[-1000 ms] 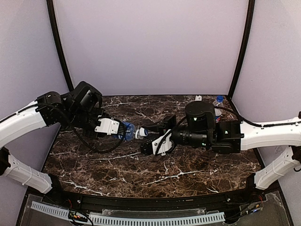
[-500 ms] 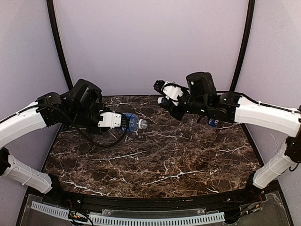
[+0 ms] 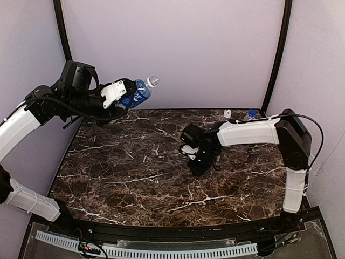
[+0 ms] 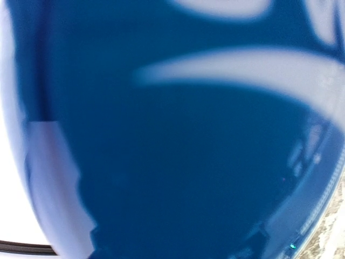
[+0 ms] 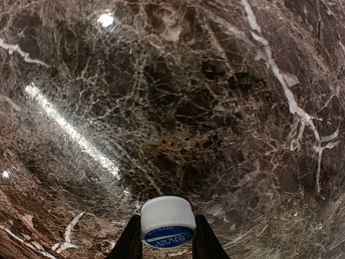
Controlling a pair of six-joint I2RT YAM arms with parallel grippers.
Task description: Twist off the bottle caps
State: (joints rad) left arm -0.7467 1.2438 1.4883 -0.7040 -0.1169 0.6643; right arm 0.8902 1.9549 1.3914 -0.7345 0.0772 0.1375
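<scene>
My left gripper [image 3: 123,91] is raised near the back wall, shut on a clear bottle with a blue label [image 3: 137,93]. The bottle tilts up to the right and its neck [image 3: 153,81] is bare. In the left wrist view the blue label [image 4: 178,151] fills the frame and hides the fingers. My right gripper [image 3: 198,163] points down just above the middle of the table. It is shut on a small white cap with a blue printed top [image 5: 167,216], held between both fingers [image 5: 131,240] over the marble.
The dark marble table [image 3: 135,183] has a black rail along its near edge. At the back right corner a small white cap-like piece [image 3: 227,113] and a blue-capped bottle top [image 3: 250,114] show behind my right arm. Pale lavender walls close in the back and sides.
The left arm lifted the bottle higher up toward the back wall. The right arm pulled the cap off, swung up, then came down to the table's middle.
</scene>
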